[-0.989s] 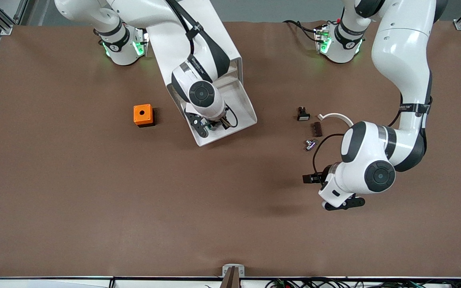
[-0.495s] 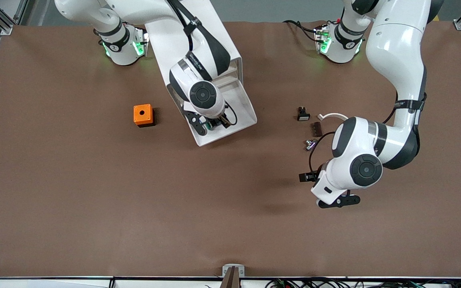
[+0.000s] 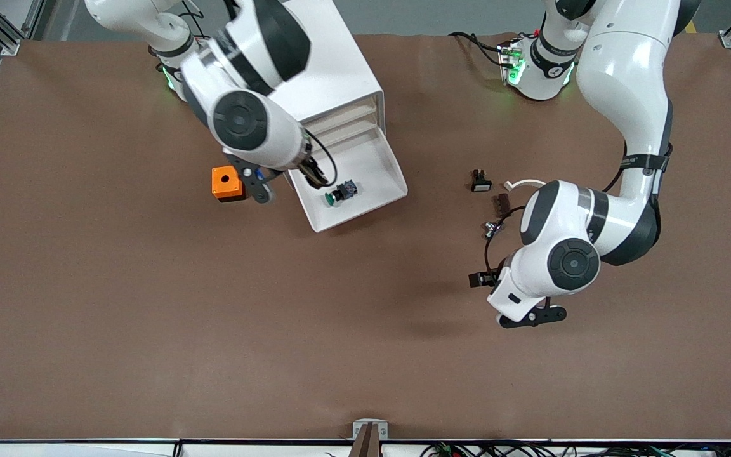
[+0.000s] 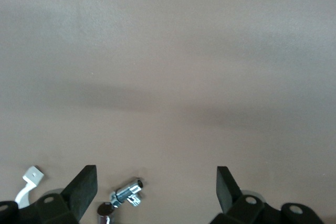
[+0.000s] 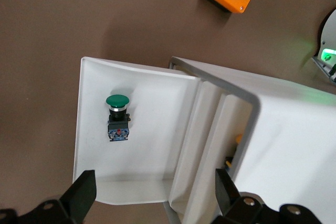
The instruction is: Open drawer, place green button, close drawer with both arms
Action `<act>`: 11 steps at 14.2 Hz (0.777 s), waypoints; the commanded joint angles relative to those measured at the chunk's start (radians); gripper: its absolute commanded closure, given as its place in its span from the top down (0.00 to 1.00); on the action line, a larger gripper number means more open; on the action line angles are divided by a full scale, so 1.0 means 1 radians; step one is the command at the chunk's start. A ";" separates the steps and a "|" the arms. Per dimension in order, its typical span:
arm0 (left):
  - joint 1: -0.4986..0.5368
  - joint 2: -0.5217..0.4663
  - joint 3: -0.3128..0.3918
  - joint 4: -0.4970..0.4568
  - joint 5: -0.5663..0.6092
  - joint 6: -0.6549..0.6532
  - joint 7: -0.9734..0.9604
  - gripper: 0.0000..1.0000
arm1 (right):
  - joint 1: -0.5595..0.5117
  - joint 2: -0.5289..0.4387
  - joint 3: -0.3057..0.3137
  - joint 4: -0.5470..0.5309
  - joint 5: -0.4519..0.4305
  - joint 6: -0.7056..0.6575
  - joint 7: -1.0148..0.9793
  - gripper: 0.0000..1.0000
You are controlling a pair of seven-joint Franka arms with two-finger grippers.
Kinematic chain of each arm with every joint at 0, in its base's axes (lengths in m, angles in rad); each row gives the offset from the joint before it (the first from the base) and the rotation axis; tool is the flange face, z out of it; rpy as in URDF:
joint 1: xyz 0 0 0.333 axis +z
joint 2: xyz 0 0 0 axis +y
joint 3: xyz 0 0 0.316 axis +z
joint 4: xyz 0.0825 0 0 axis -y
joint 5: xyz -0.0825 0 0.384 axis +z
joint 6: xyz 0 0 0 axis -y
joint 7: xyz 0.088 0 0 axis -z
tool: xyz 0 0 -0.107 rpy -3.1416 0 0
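The lowest drawer (image 3: 386,170) of the white cabinet (image 3: 334,70) is pulled out. The green-capped button (image 3: 340,192) lies on its side in the drawer, also in the right wrist view (image 5: 117,116) on the drawer floor (image 5: 152,108). My right gripper (image 3: 257,187) is open and empty, raised over the drawer's side toward the orange box; its fingers show in the right wrist view (image 5: 155,195). My left gripper (image 3: 530,316) is open and empty over bare table toward the left arm's end, fingers wide in the left wrist view (image 4: 156,190).
An orange box with a hole (image 3: 226,183) stands beside the drawer, toward the right arm's end. A small black part with a white face (image 3: 480,181), a dark part (image 3: 502,203), a metal part (image 3: 491,227) and a white clip (image 3: 526,183) lie near the left arm.
My right gripper has let go of the button in the drawer and risen away toward the orange box. The left gripper has drifted slightly toward the drawer.
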State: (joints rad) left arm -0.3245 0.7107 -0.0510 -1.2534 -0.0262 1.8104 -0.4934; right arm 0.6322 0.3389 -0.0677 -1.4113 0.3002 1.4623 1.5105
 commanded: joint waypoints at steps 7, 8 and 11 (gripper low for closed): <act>-0.244 0.036 0.003 -0.021 0.016 0.150 -0.454 1.00 | -0.294 -0.279 0.011 -0.081 -0.104 -0.203 -0.703 1.00; -0.270 0.047 0.003 -0.024 0.015 0.170 -0.490 1.00 | -0.349 -0.308 0.011 -0.113 -0.105 -0.203 -0.822 1.00; -0.314 0.084 0.003 -0.034 0.012 0.219 -0.507 1.00 | -0.459 -0.356 0.011 -0.161 -0.156 -0.197 -1.070 1.00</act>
State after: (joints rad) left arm -0.6255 0.7802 -0.0531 -1.2794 -0.0257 1.9972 -0.9843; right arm 0.2327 0.0442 -0.0764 -1.5025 0.1795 1.2465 0.5662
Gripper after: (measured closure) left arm 0.000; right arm 0.000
